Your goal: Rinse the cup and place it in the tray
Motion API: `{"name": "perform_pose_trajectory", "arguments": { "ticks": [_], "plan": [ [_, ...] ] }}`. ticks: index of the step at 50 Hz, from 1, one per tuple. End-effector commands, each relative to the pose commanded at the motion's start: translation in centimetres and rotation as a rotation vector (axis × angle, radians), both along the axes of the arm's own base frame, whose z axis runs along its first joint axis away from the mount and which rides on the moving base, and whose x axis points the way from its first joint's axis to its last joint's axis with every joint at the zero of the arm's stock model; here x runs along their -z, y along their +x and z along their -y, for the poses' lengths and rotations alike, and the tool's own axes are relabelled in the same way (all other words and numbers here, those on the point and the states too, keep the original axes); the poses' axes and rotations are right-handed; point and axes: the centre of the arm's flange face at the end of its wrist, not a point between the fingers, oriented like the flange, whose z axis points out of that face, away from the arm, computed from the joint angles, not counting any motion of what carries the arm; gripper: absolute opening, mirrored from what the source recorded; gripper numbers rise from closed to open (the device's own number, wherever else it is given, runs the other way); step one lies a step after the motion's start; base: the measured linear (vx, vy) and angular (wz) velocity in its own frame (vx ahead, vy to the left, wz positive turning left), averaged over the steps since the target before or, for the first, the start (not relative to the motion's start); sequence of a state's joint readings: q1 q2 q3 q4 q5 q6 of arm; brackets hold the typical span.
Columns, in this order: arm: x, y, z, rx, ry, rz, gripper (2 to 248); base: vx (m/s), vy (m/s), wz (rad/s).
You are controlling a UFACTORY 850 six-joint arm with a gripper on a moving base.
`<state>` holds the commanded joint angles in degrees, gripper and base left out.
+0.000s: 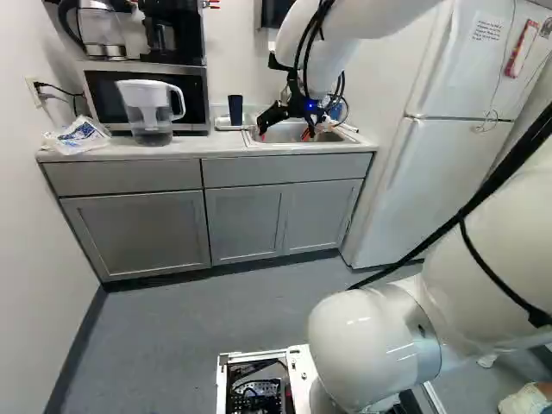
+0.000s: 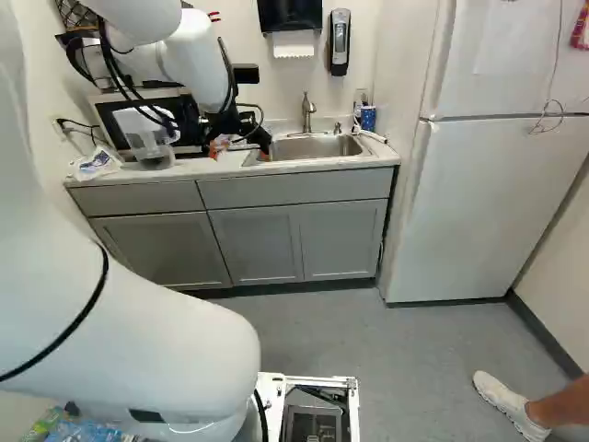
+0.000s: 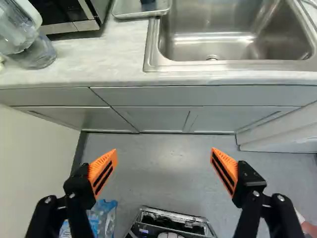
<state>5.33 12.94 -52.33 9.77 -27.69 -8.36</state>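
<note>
Desk (image 3: 104, 59) with inset sink (image 3: 152, 49): ahead of gripper (image 1: 285, 131) | Gripper: fingers spread wide | Dark cup (image 1: 235, 109): standing on tray (image 3: 132, 9), ahead of gripper, beside sink | Pitcher (image 1: 148, 108): on desk.

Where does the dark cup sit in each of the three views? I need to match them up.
Left base view: cup, right of the pitcher, left of the sink.
Right base view: I can't make it out; the arm may hide it.
Wrist view: ahead of the gripper, only its lower part showing, on the tray.
Shared landmark: the steel sink.
</note>
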Motion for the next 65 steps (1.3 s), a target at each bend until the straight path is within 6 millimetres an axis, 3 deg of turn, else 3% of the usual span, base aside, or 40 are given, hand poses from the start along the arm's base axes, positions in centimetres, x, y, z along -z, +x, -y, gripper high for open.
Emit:
{"name": "perform_pose_trajectory", "arguments": {
  "ticks": [32,65],
  "plan": [
    [2.2,-0.1,0.4,0.023,-0.007,0.039,247,0.0,0.0,0.0],
    [7.2,-0.9,1.5,0.067,-0.024,0.13,247,0.0,0.0,0.0]
  ]
}}
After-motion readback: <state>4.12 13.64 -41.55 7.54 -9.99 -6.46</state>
